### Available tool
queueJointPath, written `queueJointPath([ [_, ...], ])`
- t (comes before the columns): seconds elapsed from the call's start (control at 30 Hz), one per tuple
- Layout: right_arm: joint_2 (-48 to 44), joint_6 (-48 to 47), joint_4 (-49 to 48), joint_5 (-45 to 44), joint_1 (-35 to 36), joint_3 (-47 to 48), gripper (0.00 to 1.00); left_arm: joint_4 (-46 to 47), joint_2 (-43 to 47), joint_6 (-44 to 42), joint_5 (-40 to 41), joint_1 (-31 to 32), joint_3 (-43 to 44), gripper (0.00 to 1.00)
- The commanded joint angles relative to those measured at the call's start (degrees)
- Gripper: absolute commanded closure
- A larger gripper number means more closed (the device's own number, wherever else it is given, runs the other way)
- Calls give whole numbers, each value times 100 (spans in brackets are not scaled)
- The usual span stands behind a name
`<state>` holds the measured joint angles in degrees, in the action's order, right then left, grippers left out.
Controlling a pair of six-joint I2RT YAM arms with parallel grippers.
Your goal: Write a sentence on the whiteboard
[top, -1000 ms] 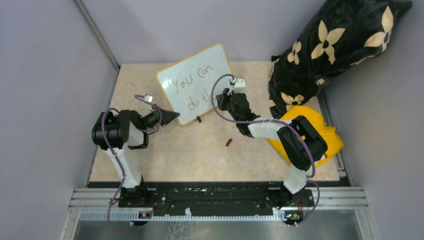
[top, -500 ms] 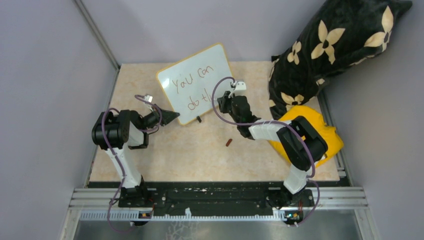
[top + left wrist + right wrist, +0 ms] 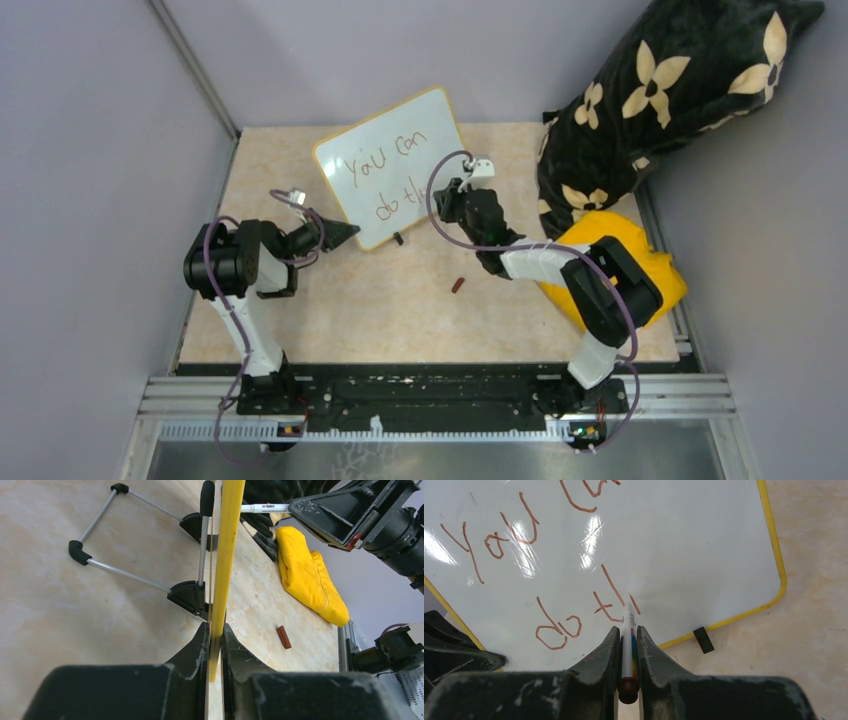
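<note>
Pale grey walls close around a beige, marble-patterned desk (image 3: 400,310). Toward 12 o'clock on it stands the small white rectangular whiteboard (image 3: 405,125) with rounded corners and a thin yellow frame. It is turned a little, so that its lower edge runs from 7 o'clock to 4 o'clock. In the left wrist view, a thin grey wire stand with black ends (image 3: 140,577) props it from behind.

On the board is the sentence (image 3: 383,162), written in thin red-brown strokes. The upper line reads "You can". The lower line reads "do", then a "t", one long stroke and one short stroke.

The left pincer (image 3: 215,630) is pressed onto the yellow frame at the board's 7 o'clock corner, one finger on each side of the edge. The right pincer (image 3: 626,632) is at the board's 4 o'clock side and pinches a white marker pen with a coloured band and a dark end (image 3: 628,615). The pen's tip meets the white surface just beside the short stroke.

A small red-brown piece (image 3: 458,285) lies on the desk at 6 o'clock from the right pincer, apart from the board. A bright yellow cloth (image 3: 650,270) lies at 3 o'clock on the desk, partly under the right arm. A black plush cushion with cream flowers (image 3: 680,90) leans at 1 o'clock.
</note>
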<state>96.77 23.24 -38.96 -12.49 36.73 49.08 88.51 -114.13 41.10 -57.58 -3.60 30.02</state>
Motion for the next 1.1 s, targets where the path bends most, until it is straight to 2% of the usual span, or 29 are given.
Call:
queueJointPath([
  [0.0,-268,17,-133,120,49,331,100,211,-57,91,-113,43,57,100],
  [1.07,171,-8,95,236,51,672,100,211,-57,92,-130,43,57,100],
])
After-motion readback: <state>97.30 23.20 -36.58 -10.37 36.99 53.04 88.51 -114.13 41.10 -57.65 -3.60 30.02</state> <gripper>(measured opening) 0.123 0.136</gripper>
